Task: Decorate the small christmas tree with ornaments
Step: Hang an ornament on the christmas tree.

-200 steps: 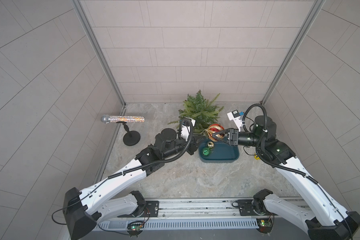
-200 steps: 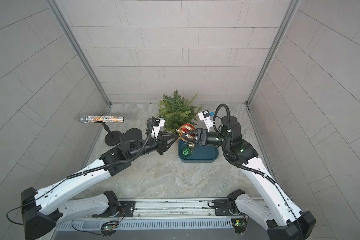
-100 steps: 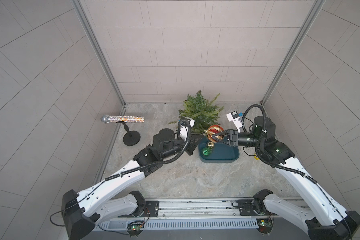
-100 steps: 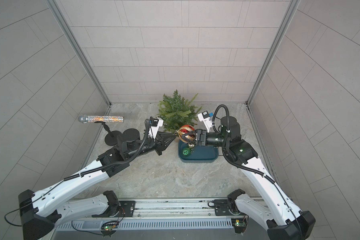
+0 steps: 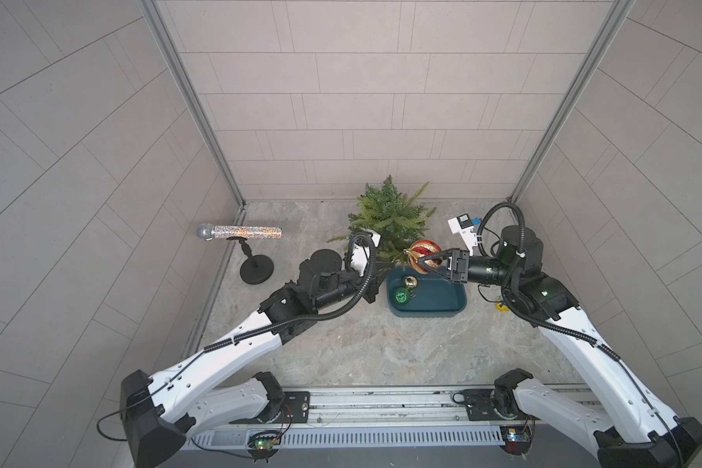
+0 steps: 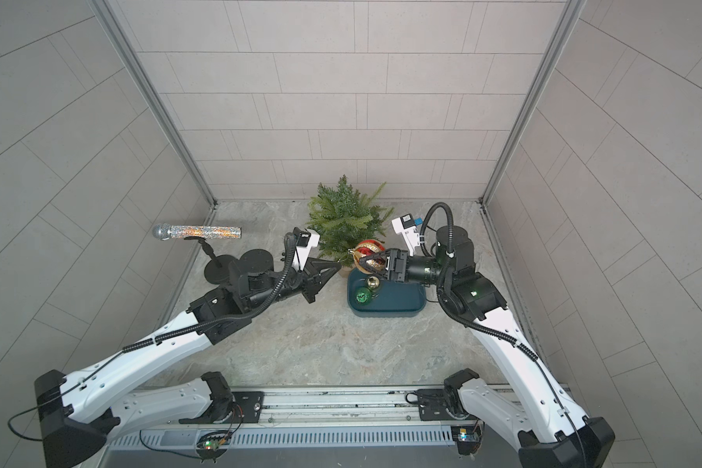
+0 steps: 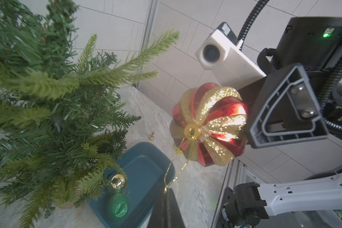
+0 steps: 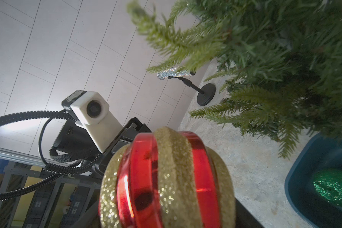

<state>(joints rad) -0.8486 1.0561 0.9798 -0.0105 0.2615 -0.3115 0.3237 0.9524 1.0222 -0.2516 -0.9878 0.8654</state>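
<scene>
The small christmas tree [image 5: 390, 219] [image 6: 341, 221] stands at the back of the table. Just in front of it, my right gripper [image 5: 424, 260] [image 6: 366, 261] is shut on the red-and-gold striped ornament [image 5: 421, 249] [image 7: 209, 122] [image 8: 166, 177], holding it in the air above the tray's back edge. The ornament's gold string [image 7: 176, 173] runs down to my left gripper [image 7: 167, 192] [image 6: 336, 268], whose jaws are shut with the loop's end pinched at their tip. A gold ornament [image 5: 410, 282] [image 7: 117, 181] and a glittery green ornament [image 5: 401, 295] [image 7: 117, 206] lie in the tray.
The teal tray [image 5: 442, 302] [image 7: 146, 163] sits front right of the tree. A glittery silver microphone [image 5: 240, 232] rests on a black stand [image 5: 256, 271] at the left. A small gold piece [image 7: 152, 135] lies by the tray, and a yellow bit [image 5: 502, 308] beside the right arm.
My left gripper's jaws have gone from open to shut on the ornament's string. The right arm and the ornament have moved slightly to the right.
</scene>
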